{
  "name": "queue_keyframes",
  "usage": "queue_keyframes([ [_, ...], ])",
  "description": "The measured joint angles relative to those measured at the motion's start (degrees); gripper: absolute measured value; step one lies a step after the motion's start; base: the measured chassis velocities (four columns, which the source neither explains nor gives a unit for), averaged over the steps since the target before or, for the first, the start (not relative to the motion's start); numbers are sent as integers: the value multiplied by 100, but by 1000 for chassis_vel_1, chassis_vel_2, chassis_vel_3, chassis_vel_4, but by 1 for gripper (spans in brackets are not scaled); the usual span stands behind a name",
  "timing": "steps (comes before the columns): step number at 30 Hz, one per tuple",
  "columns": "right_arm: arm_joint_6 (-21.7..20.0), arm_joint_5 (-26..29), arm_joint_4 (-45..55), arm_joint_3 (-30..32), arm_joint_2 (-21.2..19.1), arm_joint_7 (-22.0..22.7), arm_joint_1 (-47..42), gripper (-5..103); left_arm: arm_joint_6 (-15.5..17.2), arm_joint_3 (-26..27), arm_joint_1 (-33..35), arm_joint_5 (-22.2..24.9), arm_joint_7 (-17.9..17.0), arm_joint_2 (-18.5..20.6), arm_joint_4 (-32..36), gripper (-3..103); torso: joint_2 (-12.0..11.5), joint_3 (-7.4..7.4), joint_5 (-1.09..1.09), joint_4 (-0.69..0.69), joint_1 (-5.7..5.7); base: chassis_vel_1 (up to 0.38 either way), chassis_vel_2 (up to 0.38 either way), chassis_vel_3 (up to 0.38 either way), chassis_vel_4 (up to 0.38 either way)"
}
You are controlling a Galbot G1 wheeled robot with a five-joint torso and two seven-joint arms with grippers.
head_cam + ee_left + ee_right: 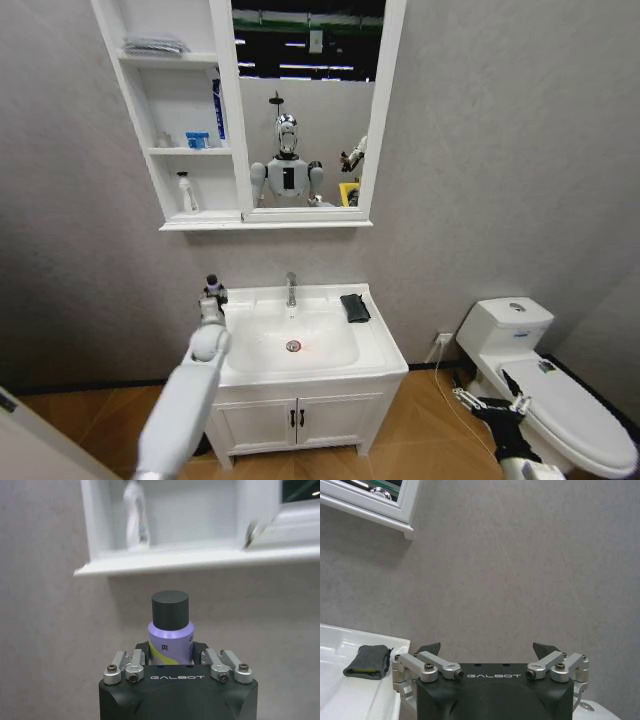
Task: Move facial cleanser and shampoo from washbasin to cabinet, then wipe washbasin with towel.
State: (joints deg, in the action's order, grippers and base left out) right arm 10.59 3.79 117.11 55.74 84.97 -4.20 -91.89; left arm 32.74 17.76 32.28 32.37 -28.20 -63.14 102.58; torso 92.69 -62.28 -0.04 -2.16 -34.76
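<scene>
The purple bottle with the dark cap (170, 627), one of the two toiletries bound for the cabinet, stands upright in the left gripper (172, 656), whose fingers are clenched on its lower body; seen from the head camera the bottle (212, 287) is at the washbasin's (385, 352) back left corner, level with the chrome tap (291, 288), and I cannot tell whether its base has cleared the rim. Directly above that corner hangs the cabinet (265, 222), whose lowest open shelf already holds a white bottle (186, 192). To do this step well, the bottle should be kept vertical and raised straight until its cap is above the shelf's front lip (200, 560), which in the left wrist view sits just over the cap and looks easy to knock from below; only then should it travel inward, aimed at the free space beside the white bottle so that neither is tipped. The grip is low on the bottle, so a slow lift is safer. The dark folded towel (354, 307) lies on the washbasin's back right corner, untouched. The right gripper (487, 652) waits well right of the washbasin, over the toilet (560, 405), fingers released and empty.
</scene>
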Motion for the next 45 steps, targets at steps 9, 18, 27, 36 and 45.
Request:
queue_keyframes([
  [9, 36, 2, -59, 0, -9, 6, 17, 100, 1024, -960, -2501, 2897, -753, 896, 242, 43, 0, 0, 5, -5, 0, 0, 0, 0, 0],
  [18, 96, 158, -47, 87, -21, 19, -77, 100, 815, -1732, -4192, 1631, 205, 361, -2071, 43, -2, -2, 3, -6, -2, 0, 0, 0, 0],
  [27, 134, 272, -28, 176, -69, 34, -149, 100, 511, -1655, -4282, 948, 451, -29, -3135, 43, -2, -2, 3, -4, -1, 0, 0, 0, 0],
  [36, 88, 247, 18, 129, -67, 34, -83, 100, 94, -1495, -4299, 541, 627, -308, -3807, 43, -1, -1, 4, -4, -1, 0, 0, 0, 0],
  [45, -91, 190, 151, 51, -9, 32, 27, 100, -267, -1279, -4269, 91, 827, -605, -4224, 43, -1, -1, 5, -5, -1, 0, 0, 0, 0],
])
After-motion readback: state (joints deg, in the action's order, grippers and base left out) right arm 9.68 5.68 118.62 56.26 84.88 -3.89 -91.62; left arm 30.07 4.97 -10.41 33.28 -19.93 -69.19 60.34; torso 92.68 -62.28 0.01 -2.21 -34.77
